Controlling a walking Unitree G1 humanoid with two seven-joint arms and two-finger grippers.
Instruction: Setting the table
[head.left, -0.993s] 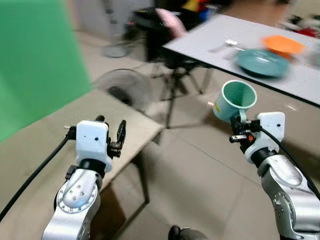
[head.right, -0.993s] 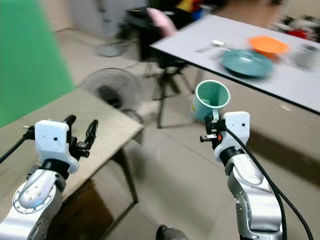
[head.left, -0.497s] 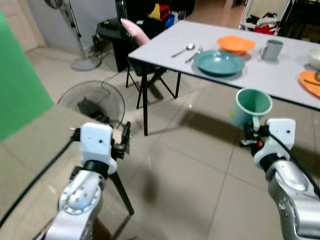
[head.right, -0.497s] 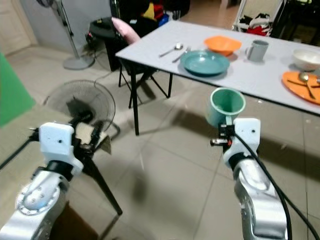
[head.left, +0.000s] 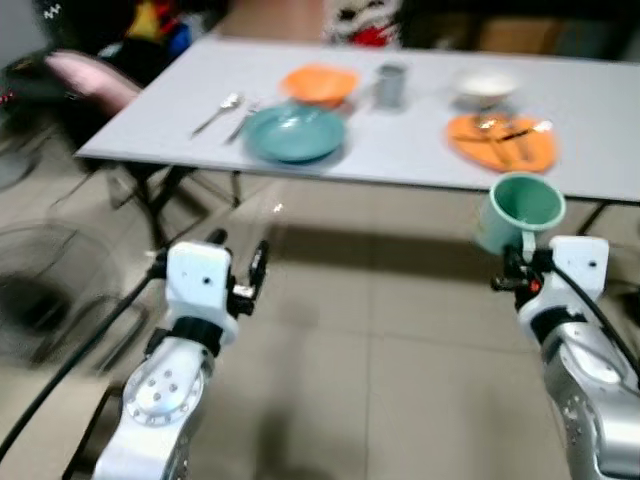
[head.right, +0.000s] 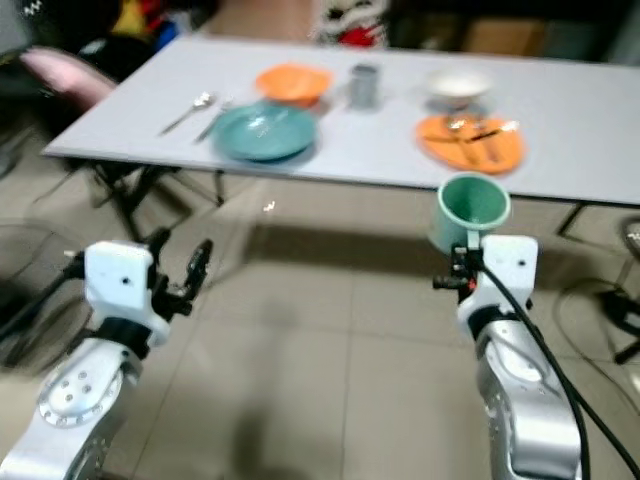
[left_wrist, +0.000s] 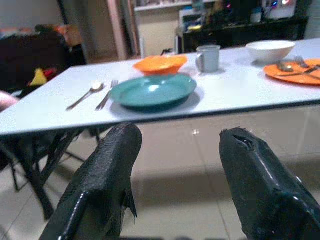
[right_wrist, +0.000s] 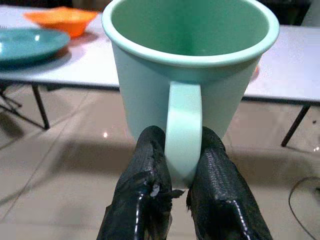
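Table now faces camera | right tool grasping mug handle | left tool released | views blurred

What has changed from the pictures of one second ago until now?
The camera turned, so the white table with its teal plate and orange plate now lies straight ahead; the green surface has left the view. Unchanged: the right end effector still grips the green mug by its handle, and the left end effector stays open.

A grey mug, a teal plate, 2 orange dishes and a white bowl on the pale grey surface.
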